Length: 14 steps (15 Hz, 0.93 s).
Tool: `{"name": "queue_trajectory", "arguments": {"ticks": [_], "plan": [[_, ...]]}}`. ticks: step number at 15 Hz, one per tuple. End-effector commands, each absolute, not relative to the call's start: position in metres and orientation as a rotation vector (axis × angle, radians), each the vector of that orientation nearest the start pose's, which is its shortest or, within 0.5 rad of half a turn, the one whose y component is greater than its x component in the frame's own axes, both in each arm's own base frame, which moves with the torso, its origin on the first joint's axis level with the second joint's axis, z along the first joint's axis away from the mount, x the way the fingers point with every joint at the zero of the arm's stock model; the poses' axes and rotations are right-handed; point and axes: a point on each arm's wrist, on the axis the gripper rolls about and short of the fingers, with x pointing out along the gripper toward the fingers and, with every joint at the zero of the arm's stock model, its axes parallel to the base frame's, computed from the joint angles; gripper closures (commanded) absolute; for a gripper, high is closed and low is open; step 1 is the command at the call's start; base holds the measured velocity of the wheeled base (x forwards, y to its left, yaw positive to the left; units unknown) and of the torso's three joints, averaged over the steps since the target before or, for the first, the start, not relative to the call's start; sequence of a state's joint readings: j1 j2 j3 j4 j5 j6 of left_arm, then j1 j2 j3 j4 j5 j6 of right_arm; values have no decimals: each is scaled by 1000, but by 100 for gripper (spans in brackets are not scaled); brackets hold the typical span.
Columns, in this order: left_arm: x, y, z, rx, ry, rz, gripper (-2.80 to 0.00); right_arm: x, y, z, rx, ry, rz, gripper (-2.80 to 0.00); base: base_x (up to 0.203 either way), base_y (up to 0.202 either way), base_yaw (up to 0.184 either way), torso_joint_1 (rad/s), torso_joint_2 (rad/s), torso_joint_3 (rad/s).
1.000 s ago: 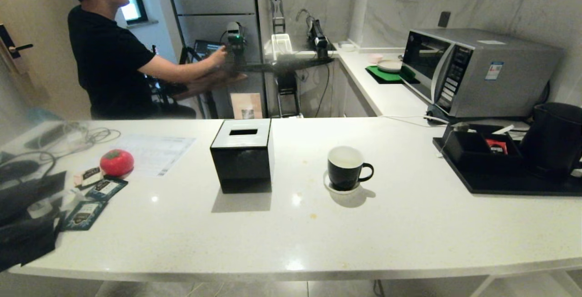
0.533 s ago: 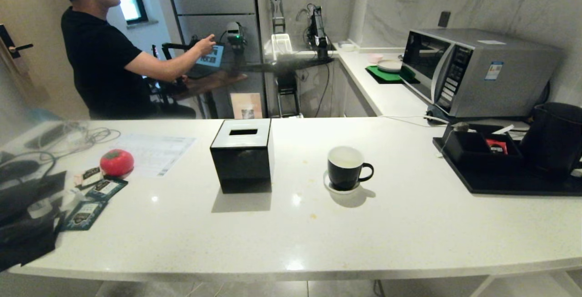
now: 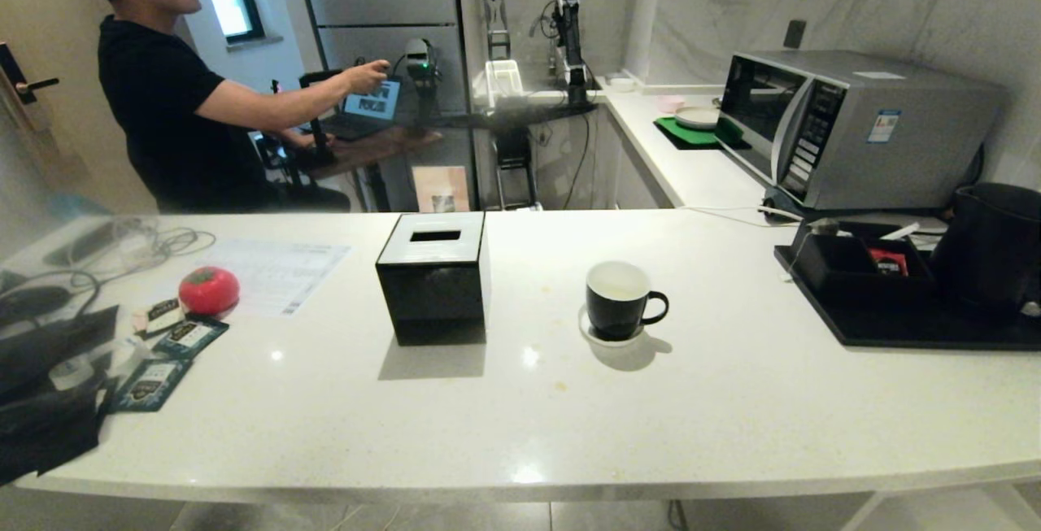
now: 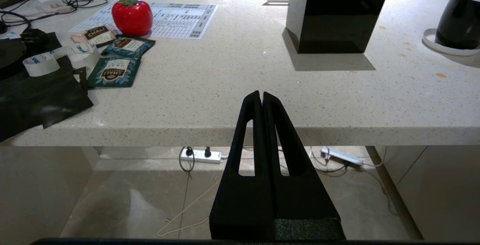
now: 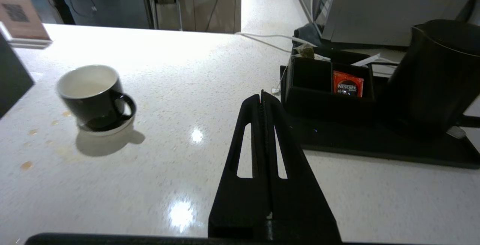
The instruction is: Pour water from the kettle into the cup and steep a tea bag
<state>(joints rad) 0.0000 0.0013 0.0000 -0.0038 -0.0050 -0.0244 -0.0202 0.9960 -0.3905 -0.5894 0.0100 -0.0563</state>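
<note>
1. Since a second ago, the person (image 3: 175,100) beyond the surface (image 3: 732,417) and the right gripper have shifted; cup and kettle kept their places.
2. Left gripper (image 4: 261,95): jaws together, below the near edge.
3. Right gripper (image 5: 262,96): jaws together, over the surface.
4. Cup (image 3: 620,300) on its saucer at centre.
5. Kettle (image 3: 994,246) at three o'clock, on a black tray (image 3: 911,328).

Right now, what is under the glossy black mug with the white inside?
A small white round saucer sits under the glossy black mug on the white speckled counter. Only the saucer's rim shows; the mug covers its middle.
</note>
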Motion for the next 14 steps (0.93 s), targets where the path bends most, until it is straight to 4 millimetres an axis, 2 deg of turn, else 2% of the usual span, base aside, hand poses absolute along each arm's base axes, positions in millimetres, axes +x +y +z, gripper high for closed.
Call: {"name": "queue_trajectory", "arguments": {"ticks": [1, 3, 6, 8, 11, 14], "plan": [[-23, 0, 76, -25, -3, -5, 0, 175, -3, 221, -60, 81, -13, 0, 0, 0, 0, 0, 0, 0], [-23, 0, 76, -25, -3, -5, 0, 206, -5, 225, -87, 114, -25, 0, 0, 0, 0, 0, 0, 0], [-23, 0, 76, -25, -3, -5, 0, 251, -10, 223, -129, 161, -159, 0, 0, 0, 0, 0, 0, 0], [-23, 0, 76, -25, -3, -5, 0, 272, -13, 214, -143, 201, -237, 0, 0, 0, 0, 0, 0, 0], [-23, 0, 76, -25, -3, -5, 0, 298, -15, 214, -149, 218, -320, 0, 0, 0, 0, 0, 0, 0], [-23, 0, 76, -25, -3, -5, 0, 322, -16, 225, -148, 214, -325, 0, 0, 0, 0, 0, 0, 0]]}}
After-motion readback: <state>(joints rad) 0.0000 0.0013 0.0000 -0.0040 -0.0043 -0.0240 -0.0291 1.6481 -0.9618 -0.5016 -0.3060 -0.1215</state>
